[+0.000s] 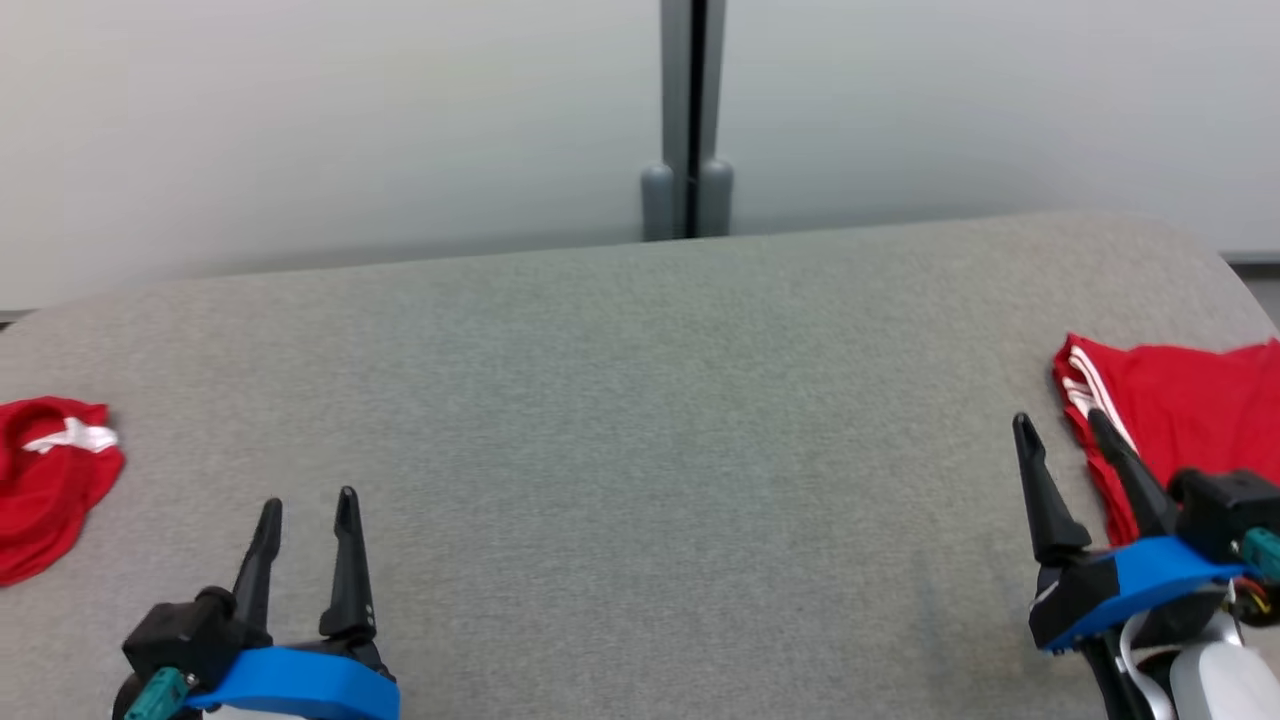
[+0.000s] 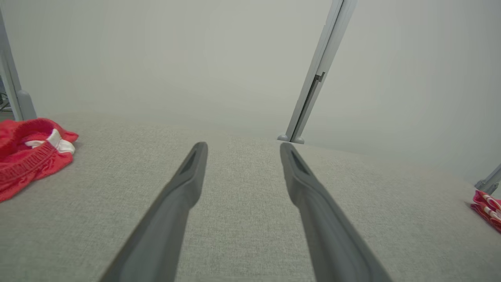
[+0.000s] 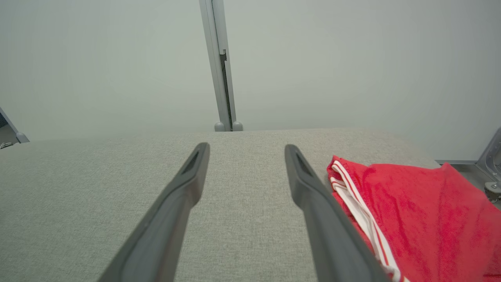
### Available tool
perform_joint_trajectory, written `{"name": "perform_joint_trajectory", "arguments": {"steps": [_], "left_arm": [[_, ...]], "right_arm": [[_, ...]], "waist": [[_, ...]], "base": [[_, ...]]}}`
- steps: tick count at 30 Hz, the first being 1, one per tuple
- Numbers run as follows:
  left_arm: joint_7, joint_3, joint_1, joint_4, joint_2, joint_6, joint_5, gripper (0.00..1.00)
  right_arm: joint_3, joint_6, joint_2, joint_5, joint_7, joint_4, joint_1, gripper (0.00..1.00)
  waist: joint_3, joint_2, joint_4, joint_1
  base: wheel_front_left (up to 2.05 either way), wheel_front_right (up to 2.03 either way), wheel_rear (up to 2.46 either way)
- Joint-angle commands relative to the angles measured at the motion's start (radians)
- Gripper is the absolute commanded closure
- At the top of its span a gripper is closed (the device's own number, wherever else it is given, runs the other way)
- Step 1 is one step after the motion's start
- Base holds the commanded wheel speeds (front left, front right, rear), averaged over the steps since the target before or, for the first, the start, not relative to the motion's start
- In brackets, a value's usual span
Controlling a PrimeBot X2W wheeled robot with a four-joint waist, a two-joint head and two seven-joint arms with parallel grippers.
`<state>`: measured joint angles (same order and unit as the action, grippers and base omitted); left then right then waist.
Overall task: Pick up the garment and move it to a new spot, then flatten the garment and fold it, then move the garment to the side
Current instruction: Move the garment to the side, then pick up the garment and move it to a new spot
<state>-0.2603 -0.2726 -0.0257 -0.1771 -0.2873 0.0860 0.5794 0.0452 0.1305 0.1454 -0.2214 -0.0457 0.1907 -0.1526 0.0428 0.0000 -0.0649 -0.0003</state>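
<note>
Left gripper (image 1: pixel 308 500), lower left of the head view: both fingers spread, nothing between them. The left wrist view shows bare grey bench (image 1: pixel 640 430) in the gap.

Right gripper (image 1: pixel 1060 420), lower right of the head view: also spread and empty. In the right wrist view its right-hand finger runs along the white-striped edge of a garment. Cannot tell whether it touches the cloth or hangs just above it.

Striped red garment (image 1: pixel 1190 410), right edge of the head view: lies flat with a straight edge and layered stripes, and is cut off by the frame. Judgement: it looks flattened and folded, and it sits at the bench's side, so it may be the finished piece.

Crumpled red garment (image 1: pixel 45 490), far left edge of the head view: bunched up, a white band showing on top. It is well apart from the left gripper and not flattened.

The middle of the bench carries nothing. Beyond its far edge are a pale wall (image 1: pixel 300 120) and a grey post (image 1: pixel 688 120), top centre.

Status, as a judgement: if the striped piece is the task's garment, pick-up, flatten, fold and move aside all look done. If it is the crumpled one, every step is left, starting with the grasp.
</note>
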Motion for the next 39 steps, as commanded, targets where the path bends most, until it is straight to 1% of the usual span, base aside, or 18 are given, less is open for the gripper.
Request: {"name": "perform_joint_trajectory", "arguments": {"steps": [1,5,12,20,27,32,39], "left_arm": [[-0.005,0.001,0.008,-0.005,0.001,-0.005,-0.004,0.00],[-0.005,0.001,0.027,-0.015,0.011,-0.007,-0.006,0.00],[-0.005,0.004,0.040,-0.021,0.018,-0.012,-0.009,0.00],[-0.005,0.011,0.021,-0.015,0.015,-0.012,-0.016,0.00],[-0.005,0.006,0.007,-0.014,0.012,-0.013,-0.019,0.00],[0.000,0.006,-0.004,-0.003,0.008,-0.010,-0.020,0.00],[0.006,0.005,0.003,0.011,-0.005,-0.011,-0.021,0.00]], "right_arm": [[0.006,0.001,-0.006,0.004,0.004,-0.013,0.023,0.00],[0.003,0.001,-0.028,0.013,0.021,-0.044,0.063,0.00],[0.012,0.001,-0.044,0.031,0.033,-0.070,0.084,0.00],[0.003,0.001,-0.058,0.024,0.037,-0.074,0.073,0.00],[0.004,0.001,-0.067,0.021,0.031,-0.060,0.067,0.00],[0.003,0.001,-0.071,0.026,0.023,-0.060,0.077,0.00],[-0.009,0.001,-0.056,0.052,0.014,-0.047,0.088,0.00]], "waist": [[-0.008,0.0000,0.011,0.0003],[-0.023,0.0000,0.033,0.0003],[-0.020,0.0000,0.041,0.0003],[-0.005,0.0000,0.031,0.0003],[0.006,0.0000,0.045,0.0003],[0.012,0.0000,0.107,0.0003],[0.013,0.0000,0.251,0.0003]], "base": [[0.00,0.00,0.00],[0.00,0.00,0.00],[0.00,0.00,0.00],[0.00,0.00,0.00],[0.00,0.00,0.00],[0.00,0.00,0.00],[0.00,0.00,0.00]]}}
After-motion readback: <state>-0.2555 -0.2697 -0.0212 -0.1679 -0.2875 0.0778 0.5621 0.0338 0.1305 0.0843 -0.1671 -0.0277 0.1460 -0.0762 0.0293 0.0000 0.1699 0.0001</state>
